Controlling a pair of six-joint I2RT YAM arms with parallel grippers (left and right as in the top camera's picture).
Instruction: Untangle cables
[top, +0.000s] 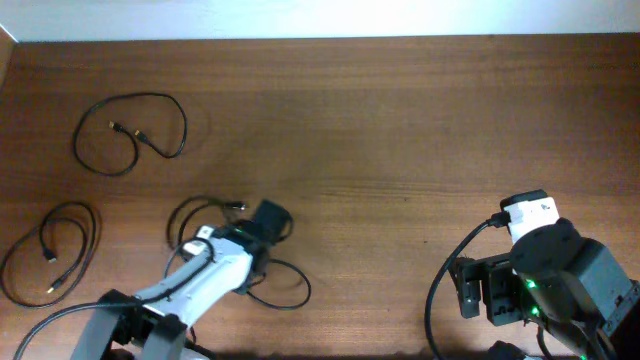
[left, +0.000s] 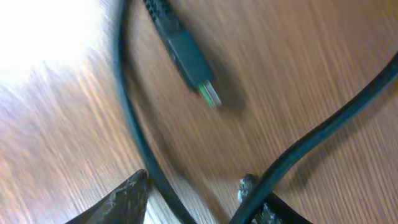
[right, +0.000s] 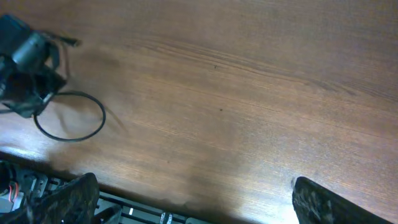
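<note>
Two of the three cables look sorted to me: the top-left cable (top: 150, 96) lies in its own loop and the far-left cable (top: 70, 205) sits well apart from it on the worktop (top: 400, 150). The one in play is the third cable (top: 306, 285), looped around and partly under the left arm.

The left hand (left: 194, 194) is right down over it, fingers partly closed, most likely on the cable. One strand runs between them, another crosses the right-side fingertip, and the plug (left: 194, 62) lies just ahead. The wrist view is blurry, so I can't tell how firm the grip is.

The right hand (right: 199, 202) is parked wide apart and empty, well away.

My guess for the next move: drag the cable toward bare wood so the loops open
</note>
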